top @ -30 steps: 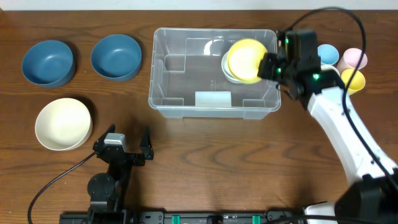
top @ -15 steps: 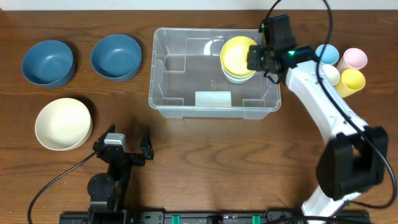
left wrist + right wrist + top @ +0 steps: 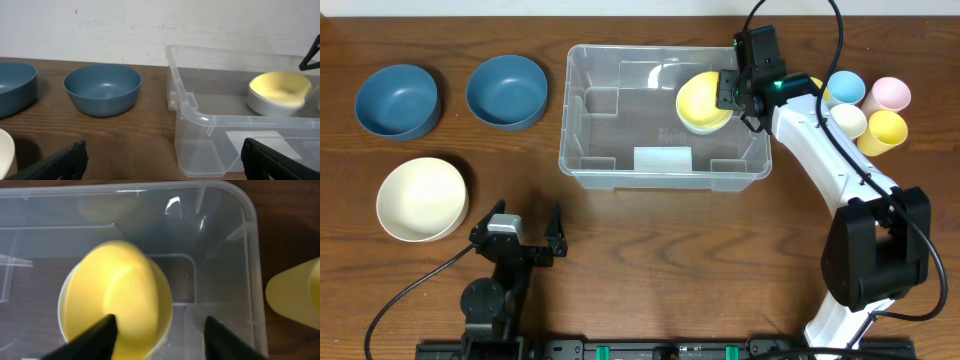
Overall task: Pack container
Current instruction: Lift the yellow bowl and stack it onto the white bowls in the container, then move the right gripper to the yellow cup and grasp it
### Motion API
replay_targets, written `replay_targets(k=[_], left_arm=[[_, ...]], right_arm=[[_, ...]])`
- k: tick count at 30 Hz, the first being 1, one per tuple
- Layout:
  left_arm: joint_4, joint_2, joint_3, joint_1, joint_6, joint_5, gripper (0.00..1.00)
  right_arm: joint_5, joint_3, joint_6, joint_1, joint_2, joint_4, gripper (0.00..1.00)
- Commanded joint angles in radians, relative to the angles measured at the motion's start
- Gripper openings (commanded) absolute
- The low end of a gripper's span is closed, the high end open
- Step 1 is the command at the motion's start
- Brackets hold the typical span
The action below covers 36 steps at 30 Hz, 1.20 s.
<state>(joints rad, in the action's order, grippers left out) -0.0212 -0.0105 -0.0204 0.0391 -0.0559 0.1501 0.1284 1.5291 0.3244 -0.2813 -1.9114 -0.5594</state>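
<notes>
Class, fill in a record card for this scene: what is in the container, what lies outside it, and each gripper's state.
In container: yellow bowl nested in pale bowl, right end
Left of container: two blue bowls, cream bowl
Right of container: five cups
Left gripper: open, empty
Right gripper: open, at yellow bowl's edge

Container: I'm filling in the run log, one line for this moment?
yellow bowl: in white bowl, inside container; right jaws: open over it; left jaws: open
</notes>
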Motion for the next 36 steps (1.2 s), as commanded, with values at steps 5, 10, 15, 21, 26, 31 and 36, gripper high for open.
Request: replay_targets(k=[5, 10, 15, 21, 26, 31, 36], left_arm=[[-0.035, 0.005, 0.016, -0.005, -0.002, 0.011, 0.98], [-0.035, 0.005, 0.016, -0.005, -0.002, 0.011, 0.98], [-0.035, 0.005, 0.016, -0.005, -0.002, 0.011, 0.98], [-0.035, 0.005, 0.016, -0.005, -0.002, 0.011, 0.98], [-0.035, 0.005, 0.016, -0.005, -0.002, 0.011, 0.98], [-0.035, 0.005, 0.016, -0.005, -0.002, 0.011, 0.98], [-0.035, 0.005, 0.016, -0.005, -0.002, 0.011, 0.98]], right_arm=[[0.004, 0.023, -0.016, -0.034, -0.006, -0.017, 0.71], [-0.005, 0.032, -0.020, -0.070, -0.005, -0.044, 0.71], [-0.004, 0.039, -0.014, -0.092, -0.005, -0.082, 0.69], [-0.006, 0.079, -0.004, -0.096, 0.035, -0.166, 0.68], [-0.002, 0.191, -0.003, -0.088, 0.127, -0.325, 0.72], [0.006, 0.251, 0.060, -0.015, 0.228, -0.433, 0.79], [0.006, 0.251, 0.091, 0.131, 0.277, -0.512, 0.80]])
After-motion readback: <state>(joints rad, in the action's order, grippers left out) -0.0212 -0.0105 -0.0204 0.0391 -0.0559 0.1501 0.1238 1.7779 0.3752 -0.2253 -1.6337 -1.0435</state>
